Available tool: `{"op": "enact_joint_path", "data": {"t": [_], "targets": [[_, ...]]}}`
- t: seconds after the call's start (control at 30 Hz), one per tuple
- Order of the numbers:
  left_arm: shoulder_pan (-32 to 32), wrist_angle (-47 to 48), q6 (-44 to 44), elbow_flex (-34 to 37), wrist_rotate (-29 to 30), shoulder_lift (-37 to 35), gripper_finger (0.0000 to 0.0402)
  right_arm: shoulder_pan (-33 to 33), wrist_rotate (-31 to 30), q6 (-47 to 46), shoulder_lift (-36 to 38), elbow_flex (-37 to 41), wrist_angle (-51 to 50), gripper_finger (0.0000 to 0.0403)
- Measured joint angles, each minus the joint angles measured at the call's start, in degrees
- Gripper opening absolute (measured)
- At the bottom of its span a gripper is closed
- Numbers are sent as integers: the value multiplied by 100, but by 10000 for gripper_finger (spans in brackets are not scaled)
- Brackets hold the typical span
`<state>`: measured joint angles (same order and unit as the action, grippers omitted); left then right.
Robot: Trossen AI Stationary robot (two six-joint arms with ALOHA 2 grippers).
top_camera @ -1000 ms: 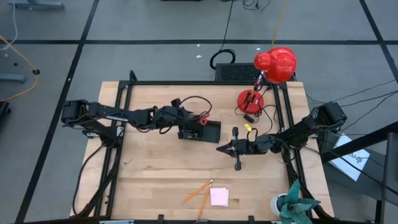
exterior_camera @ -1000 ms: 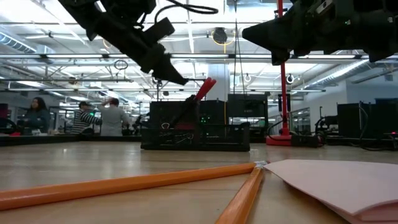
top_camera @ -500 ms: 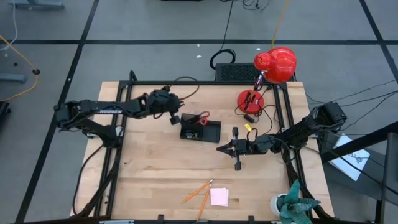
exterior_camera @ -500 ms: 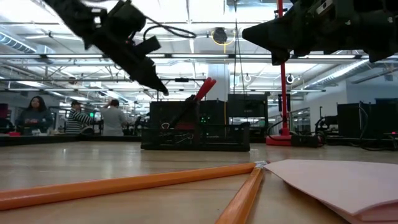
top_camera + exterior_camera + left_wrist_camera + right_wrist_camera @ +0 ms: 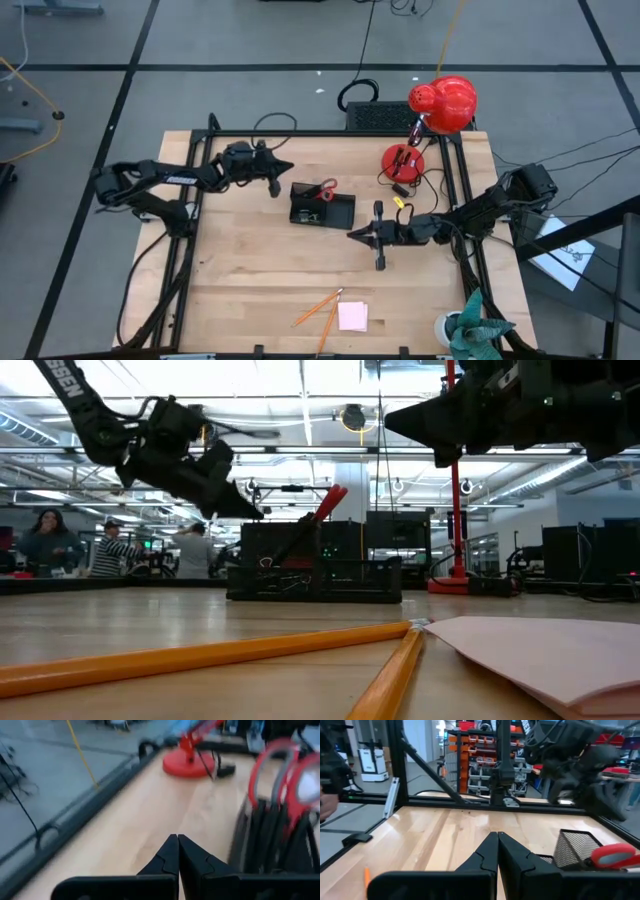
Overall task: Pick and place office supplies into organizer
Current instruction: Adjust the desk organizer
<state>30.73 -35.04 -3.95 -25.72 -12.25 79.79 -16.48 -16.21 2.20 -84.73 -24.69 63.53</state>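
From above, the left gripper [image 5: 277, 178] hangs just beside the black organizer [image 5: 322, 209], off its rear left corner and apart from it. The red-handled scissors [image 5: 323, 190] stand in the organizer's taller section. The right gripper [image 5: 354, 237] sits near the organizer's front right corner, over bare table [image 5: 250, 270]. Two orange pencils [image 5: 322, 309] and the pink sticky-note pad [image 5: 352, 316] lie at the front edge.

At table level, the left gripper [image 5: 245, 512] floats above the wood to the left of the organizer [image 5: 314, 576], with the scissors [image 5: 322, 505] poking up; the pencils [image 5: 230, 652] and pad [image 5: 540, 650] fill the foreground.

The left wrist camera shows its fingertips [image 5: 172, 851] pressed together, empty, beside the scissor handles [image 5: 280, 775].

The right wrist camera shows its fingertips [image 5: 492, 849] likewise closed on nothing
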Motion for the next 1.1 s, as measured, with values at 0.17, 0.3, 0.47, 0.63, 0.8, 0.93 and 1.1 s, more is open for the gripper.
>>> {"op": "enact_joint_path", "data": {"t": [0.17, 0.3, 0.47, 0.63, 0.8, 0.93, 1.1], "targets": [[-144, -246, 4, 7, 5, 375, 2, -1, 7, -1, 0, 0, 4, 0], [-237, -450, 111, 7, 26, 662, 2, -1, 5, -1, 0, 0, 3, 0], [-421, -566, 121, 5, 26, 917, 2, -8, 7, -1, 0, 0, 4, 0], [-661, -561, 153, 5, 58, 1180, 2, -10, 22, -25, 0, 0, -13, 0], [-947, -558, 177, 5, 280, 1436, 1, -10, 154, -58, 0, 0, -13, 0], [-1146, -540, 265, 5, 390, 1475, 1, -10, 154, -60, 0, 0, -13, 0], [-1336, -522, 188, 5, 907, 1428, 5, -10, 155, -60, 0, 0, -17, 0]]}}
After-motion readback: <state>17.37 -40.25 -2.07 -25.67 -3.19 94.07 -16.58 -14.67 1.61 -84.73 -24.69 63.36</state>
